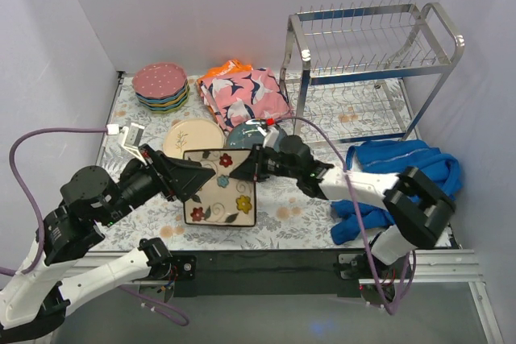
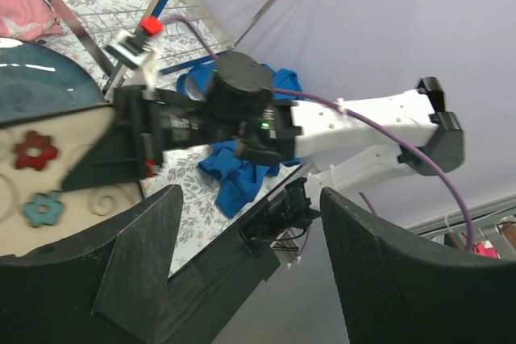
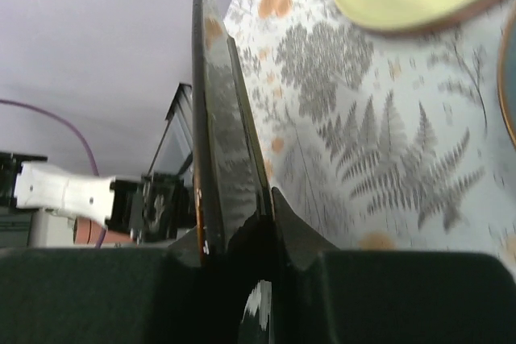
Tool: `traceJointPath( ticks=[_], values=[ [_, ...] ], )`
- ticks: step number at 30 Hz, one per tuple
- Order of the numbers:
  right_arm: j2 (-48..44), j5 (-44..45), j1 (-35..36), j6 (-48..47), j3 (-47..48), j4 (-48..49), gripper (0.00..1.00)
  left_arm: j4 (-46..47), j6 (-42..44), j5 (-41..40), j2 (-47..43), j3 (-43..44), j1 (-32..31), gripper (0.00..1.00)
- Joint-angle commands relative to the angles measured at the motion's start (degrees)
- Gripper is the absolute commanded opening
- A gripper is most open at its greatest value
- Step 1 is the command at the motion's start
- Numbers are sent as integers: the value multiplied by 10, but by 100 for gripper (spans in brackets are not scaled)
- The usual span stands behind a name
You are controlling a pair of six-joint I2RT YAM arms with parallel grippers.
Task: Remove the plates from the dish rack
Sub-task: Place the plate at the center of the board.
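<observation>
My right pincer (image 1: 255,168) pinches the right edge of the square plate (image 1: 219,191), glossy cream glaze with painted flowers, thin and dark along its rim. My left pincer (image 1: 201,179) is open well above the plate, not touching it. The chrome wire dish rack (image 1: 371,46) stands back right on the fern-print surface (image 1: 298,215), and the round dotted plates (image 1: 161,86) are stacked back left.

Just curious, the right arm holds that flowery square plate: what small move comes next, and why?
Probably the right jaws set the square plate down: they pinch its right edge while the left jaws stand open high above it.
</observation>
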Motion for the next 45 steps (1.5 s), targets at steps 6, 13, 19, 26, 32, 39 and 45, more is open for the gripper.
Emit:
traceJointPath(
  ticks=[6, 13, 19, 26, 32, 39, 45],
  values=[
    [234, -19, 17, 47, 309, 170, 1, -19, -7, -3, -61, 26, 0, 67],
    [430, 27, 74, 72, 529, 171, 1, -30, -11, -27, -81, 29, -1, 66],
    [551, 66, 117, 121, 691, 141, 1, -19, -23, -27, -110, 11, -1, 66],
    [630, 111, 139, 161, 783, 127, 1, -23, -24, -39, -107, 16, -1, 67],
    [660, 120, 151, 187, 802, 101, 1, -42, -12, -46, -90, 30, 0, 68],
    [689, 102, 158, 192, 813, 91, 7, -44, -7, -71, -97, 45, -1, 68],
    [680, 81, 157, 178, 785, 82, 33, -40, -7, -73, -96, 43, 0, 69]
  ],
)
